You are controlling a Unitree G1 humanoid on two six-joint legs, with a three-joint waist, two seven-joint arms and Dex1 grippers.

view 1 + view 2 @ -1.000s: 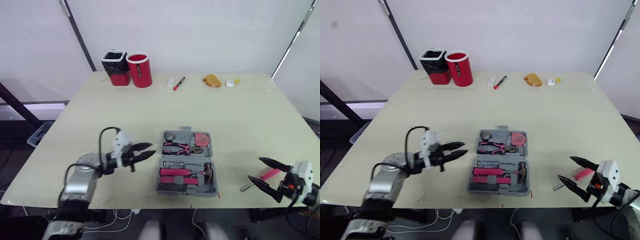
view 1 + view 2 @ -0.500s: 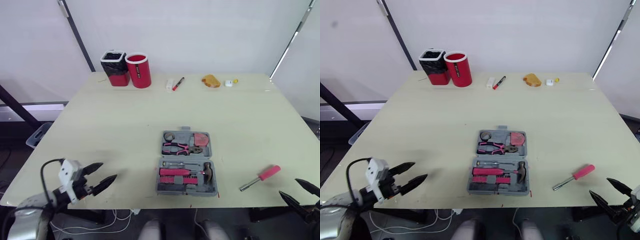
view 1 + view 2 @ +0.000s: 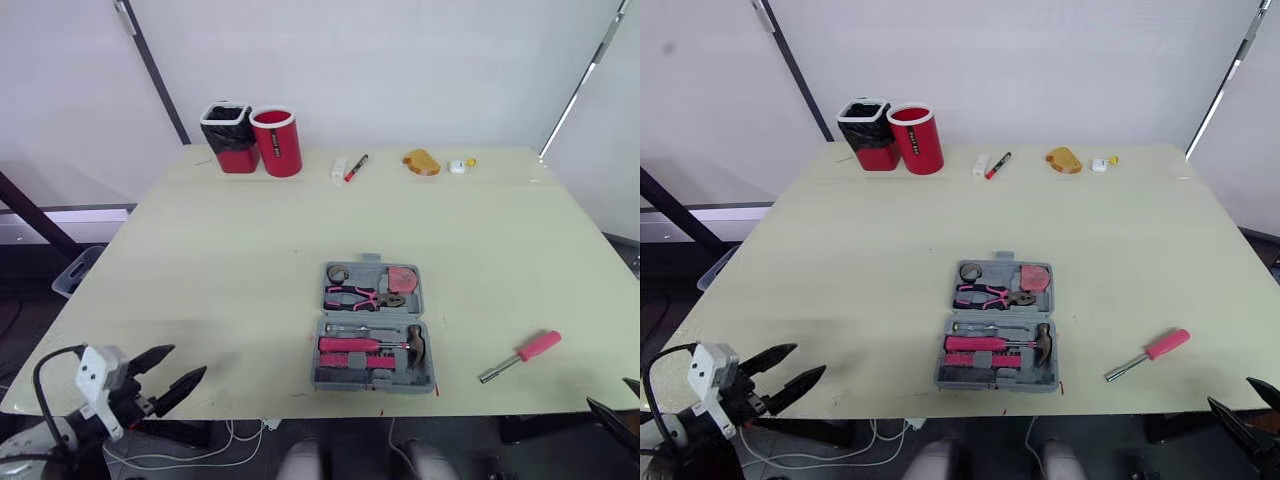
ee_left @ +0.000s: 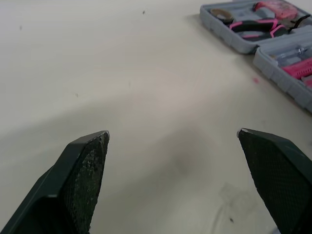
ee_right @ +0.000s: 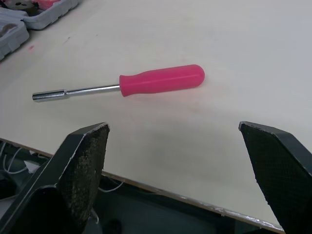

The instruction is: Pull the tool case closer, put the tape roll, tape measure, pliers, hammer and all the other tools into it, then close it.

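At the front of the desk [image 3: 230, 260], near its middle, the open tool case [image 3: 374, 328] is found with both halves lying flat. Pliers, hammer, tape roll and tape measure are seen seated in it. One pink-handled driver [image 5: 146, 83] is left outside, to the right of the case and near the front edge.

The left end effector [image 4: 173, 131] is held with its fingers spread wide at the front-left corner, well apart from the case. The right end effector [image 5: 174, 125] is likewise spread, empty, just beyond the front edge and facing the driver.

The main risk is judged to lie with the driver: its round handle could be rolled by a glancing finger and carried over the nearby front edge. A grasp on the thin shaft could let it swing. The case itself sits close to that edge, so a further pull could leave it overhanging. If the lid were folded before the driver is bedded, a jam or spilled tools could follow.

Wide bare desk is offered left of the case and between case and driver. The red cups [image 3: 277, 141] and small items along the far edge are well clear.
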